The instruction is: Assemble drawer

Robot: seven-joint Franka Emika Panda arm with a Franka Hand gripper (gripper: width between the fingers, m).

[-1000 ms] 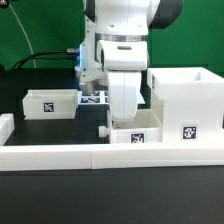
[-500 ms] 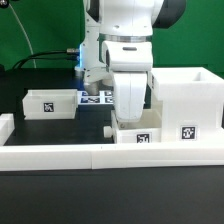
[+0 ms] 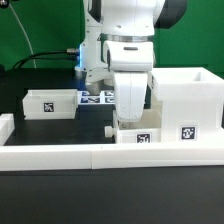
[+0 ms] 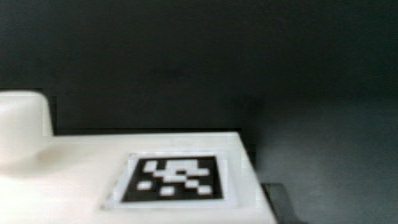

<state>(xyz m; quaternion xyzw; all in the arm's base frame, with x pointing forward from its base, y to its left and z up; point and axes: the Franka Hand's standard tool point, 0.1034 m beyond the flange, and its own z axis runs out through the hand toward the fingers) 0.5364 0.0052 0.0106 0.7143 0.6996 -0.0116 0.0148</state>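
Tray (image 3: 126, 138) sits partly inside the casing (image 3: 186, 100), my gripper (image 3: 130, 120) low over it; I cannot tell whether the jaws are clamped on its wall. I'd keep it level and square to the casing when moving it

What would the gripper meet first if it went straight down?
Most likely the small tagged tray right under the gripper; the fingertips are hidden, so it may be touching it now.
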